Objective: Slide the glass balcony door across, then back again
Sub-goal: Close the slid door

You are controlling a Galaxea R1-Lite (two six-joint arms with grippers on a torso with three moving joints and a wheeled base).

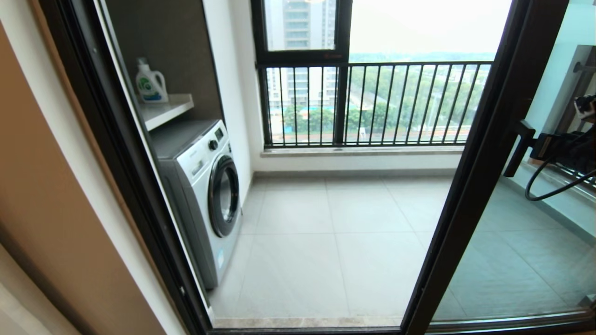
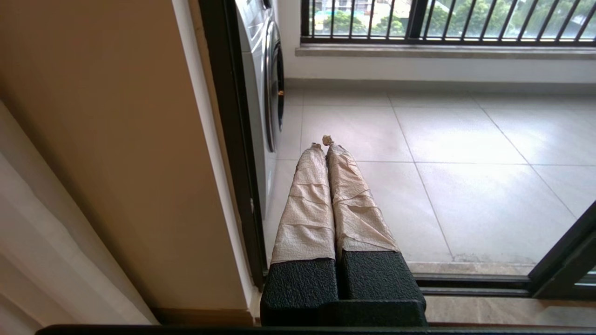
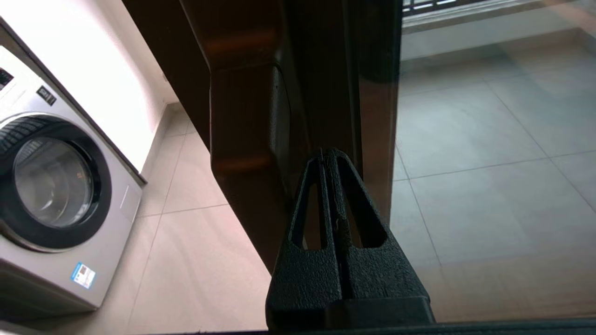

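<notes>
The glass balcony door stands slid open, its handle just beyond your right gripper, whose fingers are pressed together. I judge the return slide comes next: push the handle sideways. Left gripper, fingers together, waits idle.

The glass balcony door at the right of the head view is clear, smooth glass in a dark brown metal frame with a soft sheen; its bar handle looks glossy. The right gripper is matt black plastic with a rough, pebbled grain. The left gripper has the same grainy black base, its fingers wrapped in creased, papery beige tape. The washing machine at left is smooth grey-white with a shiny door ring. The floor tiles are pale and faintly glossy. The railing is dark matt metal.
</notes>
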